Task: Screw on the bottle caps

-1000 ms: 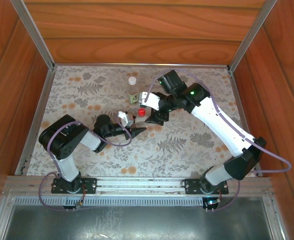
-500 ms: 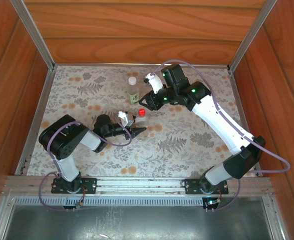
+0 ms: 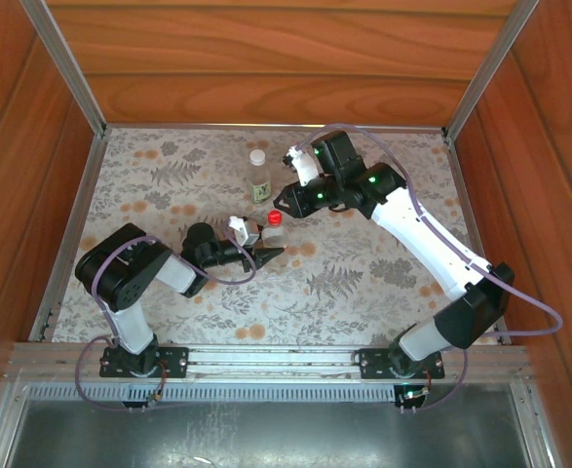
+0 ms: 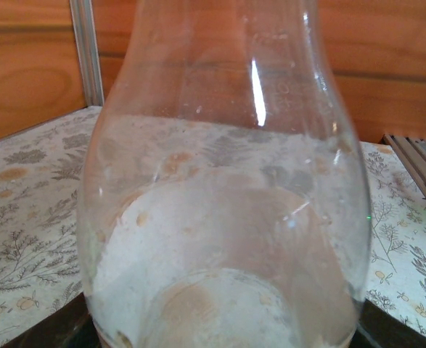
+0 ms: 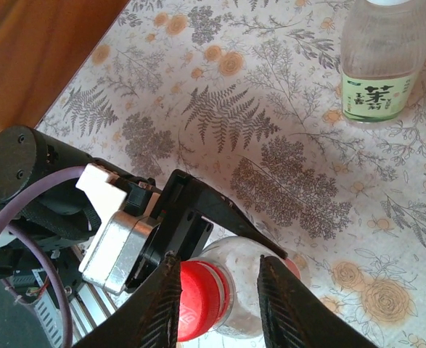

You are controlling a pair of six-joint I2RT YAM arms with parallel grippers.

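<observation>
Out near the middle of the tabletop (image 3: pixel 363 283), spot the big change first. A second ago had the right pincer (image 5: pixel 216 272) sitting right down on the red cap (image 5: pixel 202 301). Now backed off toward the far side with the wrist rolled round, and hardly budged since half a second ago. Holds its fingers spread apart, one on either side of that cap in the right wrist view, not squeezing it. Can't say touching or not, with one finger overlapping the cap's edge.

No change anywhere else. Still got the left pincer (image 3: pixel 264 246) clamped on the short bottle (image 4: pixel 227 217), same spot, red cap on its neck. Same deal for the tall bottle (image 3: pixel 258 183) with the green-yellow label. Standing upright just beyond, toward the back wall, white cap (image 3: pixel 257 156) on top, apart from both pincers.

Now the hard-to-see stuff. Way too close to the short bottle from the left wrist: top and bottom both cut off, pincer's fingers down to dark slivers at the bottom corners. From the right wrist, loses the tall bottle's cap off the top edge. Also hides part of the short bottle behind the right fingers and the left pincer's black finger. Can't tell the red cap's tightness either.
</observation>
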